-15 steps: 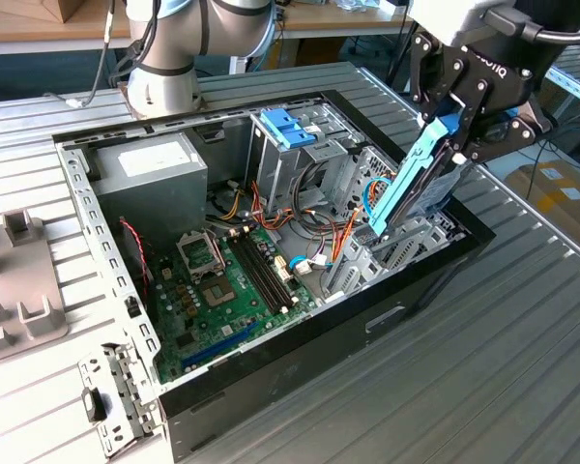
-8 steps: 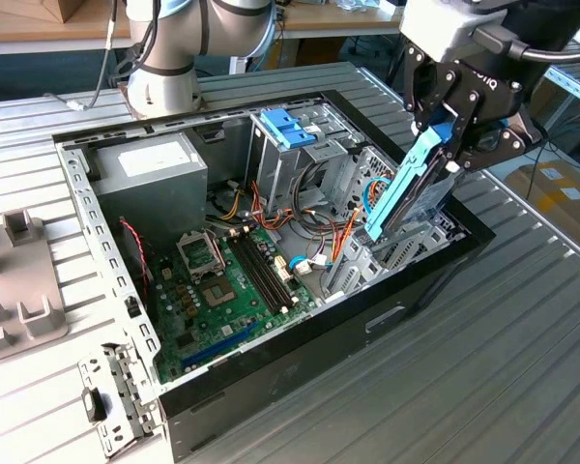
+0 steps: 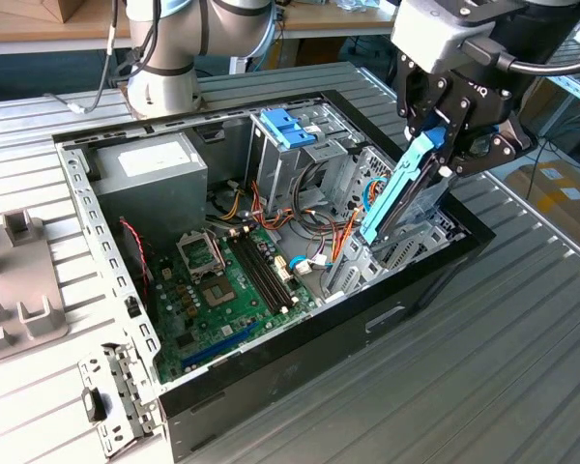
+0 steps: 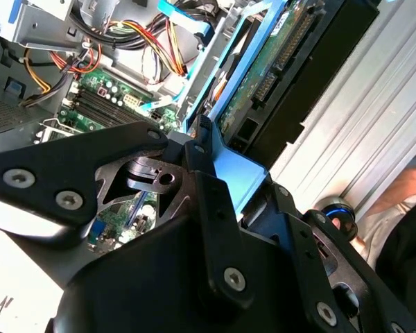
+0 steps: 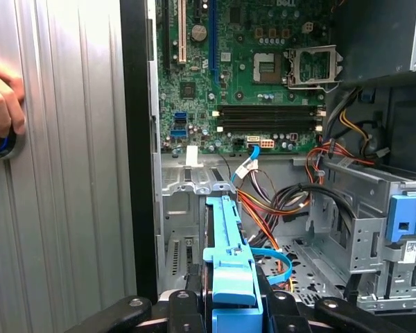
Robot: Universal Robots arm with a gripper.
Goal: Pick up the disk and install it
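My pincer point(image 3: 433, 153) is clamped on the disk point(image 3: 391, 198), gripping the upper end of its blue carrier. Count: one disk, one pale blue latch point(image 3: 285, 126), one grey power supply point(image 3: 159, 172), one motherboard point(image 3: 227, 290). In the exterior view the disk leans steeply at two o'clock from the motherboard, its lower end inside the case point(image 3: 416, 290). My wrist angles down from one o'clock.

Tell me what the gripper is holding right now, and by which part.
The gripper is shut on the disk, clamping the upper end of its blue carrier, at the tab.
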